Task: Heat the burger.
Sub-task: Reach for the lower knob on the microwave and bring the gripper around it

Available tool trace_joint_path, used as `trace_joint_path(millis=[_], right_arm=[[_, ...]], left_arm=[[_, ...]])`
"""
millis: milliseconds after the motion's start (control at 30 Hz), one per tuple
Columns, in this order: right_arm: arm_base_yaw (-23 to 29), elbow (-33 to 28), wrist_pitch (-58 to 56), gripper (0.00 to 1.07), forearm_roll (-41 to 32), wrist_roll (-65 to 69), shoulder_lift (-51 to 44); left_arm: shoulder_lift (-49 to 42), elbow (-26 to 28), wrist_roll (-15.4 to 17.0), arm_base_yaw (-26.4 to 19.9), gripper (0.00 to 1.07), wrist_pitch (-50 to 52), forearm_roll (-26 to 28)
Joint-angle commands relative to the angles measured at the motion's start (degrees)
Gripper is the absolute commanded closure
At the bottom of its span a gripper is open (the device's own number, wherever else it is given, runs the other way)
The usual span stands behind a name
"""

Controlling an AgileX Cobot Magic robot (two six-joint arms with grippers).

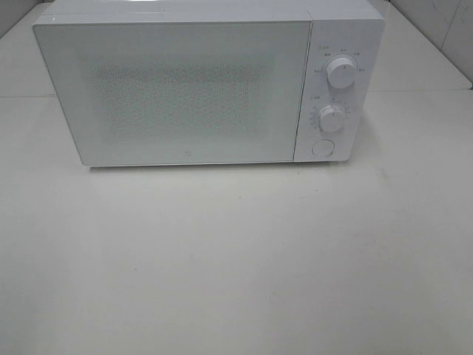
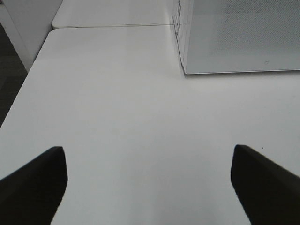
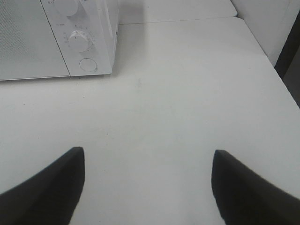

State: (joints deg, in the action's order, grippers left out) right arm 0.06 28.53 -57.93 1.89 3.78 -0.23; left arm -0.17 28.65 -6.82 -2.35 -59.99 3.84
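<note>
Closest to me, the left gripper (image 2: pixel 147 150) is hanging with its black fingers (image 2: pixel 33 183) spread wide over the white tabletop (image 1: pixel 236 259), pinching nothing; the right gripper (image 3: pixel 147 151) is hanging spread likewise. Farther back, filling the upper half of the high view, a boxy white microwave oven (image 1: pixel 185 89) is sitting with its frosted door (image 1: pixel 177 92) shut, two round white dials (image 1: pixel 341 72) and a round button (image 1: pixel 323 148) stacked at its right. The burger is not showing; whether it is lying behind that door I cannot tell.
</note>
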Motion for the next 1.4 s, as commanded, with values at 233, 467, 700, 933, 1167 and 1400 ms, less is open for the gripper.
trace_joint_path(millis=[233,467,700,933,1167,1400], right_arm=[[0.06,-0.06,0.40,0.33,0.06,0.23,-1.60],[0.06,0.23,0.69,0.25,0.11,-0.34,-0.40],[0.06,1.78,4.64,0.25,0.11,-1.15,4.41],[0.06,1.78,13.58,0.28,0.11,-1.15,11.46],[0.06,1.66,21.60,0.30,0.11,-1.15,19.08],[0.06,1.66,30.77,0.31,2.06,-1.15,28.02]], left_arm=[[-1.43,-0.17,-0.17,-0.17,0.17,0.57,0.23],[-1.43,-0.17,-0.17,-0.17,0.17,0.57,0.23],[-1.43,-0.17,-0.17,-0.17,0.17,0.57,0.23],[-1.43,-0.17,-0.17,-0.17,0.17,0.57,0.23],[-1.43,-0.17,-0.17,-0.17,0.17,0.57,0.23],[-1.43,-0.17,-0.17,-0.17,0.17,0.57,0.23]])
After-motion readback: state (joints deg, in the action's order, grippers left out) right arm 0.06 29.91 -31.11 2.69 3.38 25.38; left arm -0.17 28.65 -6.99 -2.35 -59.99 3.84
